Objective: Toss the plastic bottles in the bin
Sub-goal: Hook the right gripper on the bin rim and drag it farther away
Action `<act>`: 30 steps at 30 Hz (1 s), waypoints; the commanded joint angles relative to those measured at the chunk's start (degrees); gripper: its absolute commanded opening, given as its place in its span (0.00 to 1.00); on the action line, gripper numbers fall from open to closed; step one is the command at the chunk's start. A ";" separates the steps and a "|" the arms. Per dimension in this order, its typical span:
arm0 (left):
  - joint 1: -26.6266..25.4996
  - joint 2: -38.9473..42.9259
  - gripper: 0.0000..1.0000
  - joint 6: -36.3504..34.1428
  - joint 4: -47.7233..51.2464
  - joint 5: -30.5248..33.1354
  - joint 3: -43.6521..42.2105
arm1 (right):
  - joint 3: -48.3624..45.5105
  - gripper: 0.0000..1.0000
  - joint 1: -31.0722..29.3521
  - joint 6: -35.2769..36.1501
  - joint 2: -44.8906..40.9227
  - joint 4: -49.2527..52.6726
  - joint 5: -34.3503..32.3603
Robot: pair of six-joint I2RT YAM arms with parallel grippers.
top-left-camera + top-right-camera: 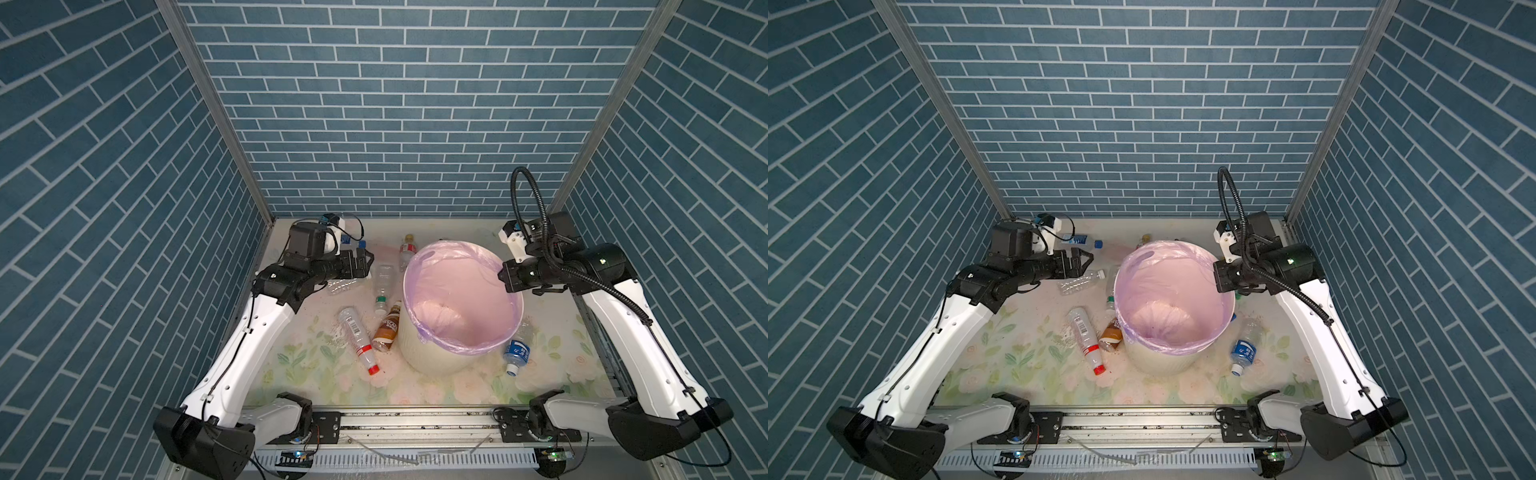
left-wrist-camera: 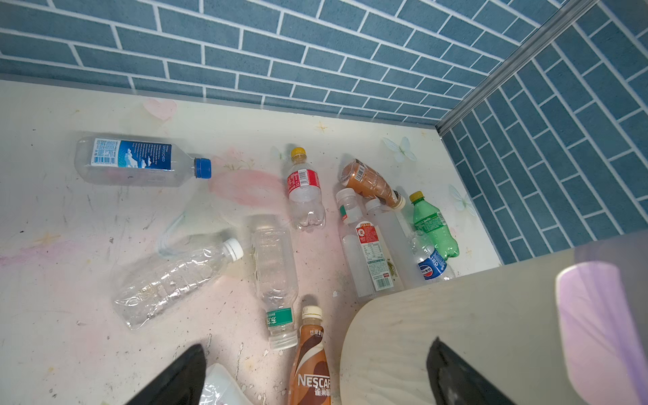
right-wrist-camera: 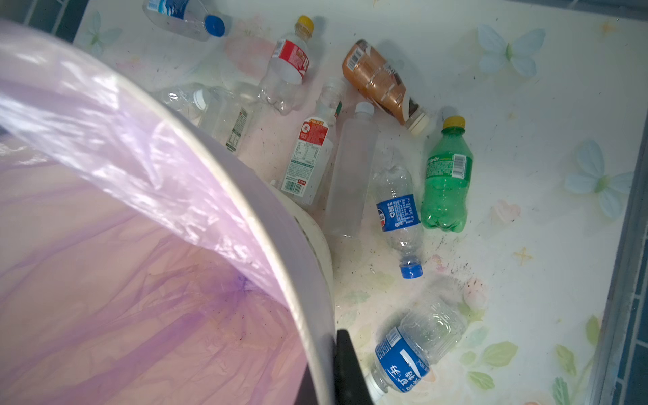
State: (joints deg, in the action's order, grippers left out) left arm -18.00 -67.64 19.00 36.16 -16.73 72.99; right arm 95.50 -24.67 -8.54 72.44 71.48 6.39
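**Left gripper point(image 1: 367, 266) wide and empty over the bottles; right gripper point(image 1: 502, 277) closed at the bin point(image 1: 432, 357)**

The left gripper's jaws stand far apart with nothing between them. It hovers above a crushed clear bottle point(image 2: 175, 280) whose white cap points toward the bin. The right gripper's fingers are closed on the right side of the bin's rim. The bin stands upright in the middle of the floral table point(image 1: 457, 386), with its lilac liner point(image 1: 457, 286) folded over the rim.

Every bottle in view lies on its side on the table, outside the bin.

- **Left of the bin:**
  - The green-banded bottle point(image 1: 383, 282) runs front to back, neck toward the front edge.
  - The brown Nescafé bottle point(image 1: 386, 328) lies just beside the bin wall, cap toward the back wall.
  - The red-capped bottle point(image 1: 357, 338) lies diagonally, cap toward the front.
- **Farther back:**
  - The red-labelled bottle point(image 1: 407, 251) points its yellow cap at the back wall.
  - The blue-capped bottle point(image 1: 1077, 240) lies crosswise, cap toward the bin.
- **Behind the bin:** The green bottle point(image 3: 445, 179) and the Pepsi bottle point(image 3: 398, 210) lie side by side, caps pointing opposite ways.
- **Right of the bin:** The blue-labelled bottle point(image 1: 517, 353) points its cap toward the front edge.
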 commanded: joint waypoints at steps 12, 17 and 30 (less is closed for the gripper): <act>-1.48 1.39 0.99 -0.98 -5.60 1.44 -0.09 | 27.44 0.00 0.12 -0.15 8.03 2.78 -14.27; -2.84 0.57 0.99 -0.75 -8.16 2.67 0.93 | 37.88 0.00 4.52 -0.08 15.40 2.55 -19.27; -10.69 -2.72 0.99 -5.72 -10.68 5.69 3.29 | 53.03 0.00 23.09 -6.03 28.78 -2.51 -19.60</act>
State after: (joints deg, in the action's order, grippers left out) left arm -27.62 -69.54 15.53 26.81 -12.45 74.61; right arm 144.24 -3.62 -8.60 100.79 76.05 -11.97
